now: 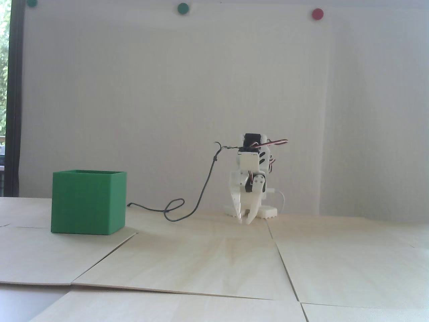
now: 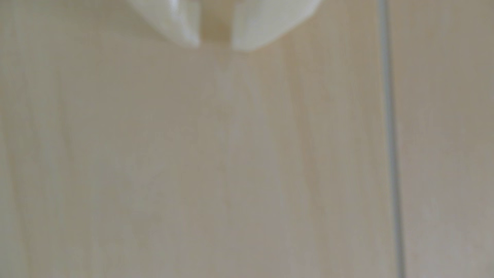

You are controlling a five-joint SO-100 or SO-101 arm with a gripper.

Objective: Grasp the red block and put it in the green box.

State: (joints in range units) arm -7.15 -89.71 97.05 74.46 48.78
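Plain white wall (image 1: 201,100) at the back, two round green magnets (image 1: 183,8) and one red magnet (image 1: 317,13) pinned along its top edge. The counter (image 1: 201,261) is pale wooden panels laid edge to edge, seams showing.

The arm (image 1: 251,167) sits folded at the far centre, the tool (image 1: 244,220) pointing down with its tips close to the counter, perhaps touching. In the wrist view the tool (image 2: 216,44) comes in from the top edge: two pale fingers with a narrow gap between them, nothing in it. I read it as nearly closed and empty-handed.

The green box (image 1: 88,202) stands on the left of the fixed view, well apart from the tool, open top up. A dark cable (image 1: 187,211) loops across the counter between box and arm.

The red block: I cannot find it in either view. The wrist view shows only blurred wood and one panel seam (image 2: 390,149) on its right. My guess is that it lies inside the box, hidden by the walls, or out of frame. So I cannot say which way it lies from the tool; I would need to locate it before committing to any move.
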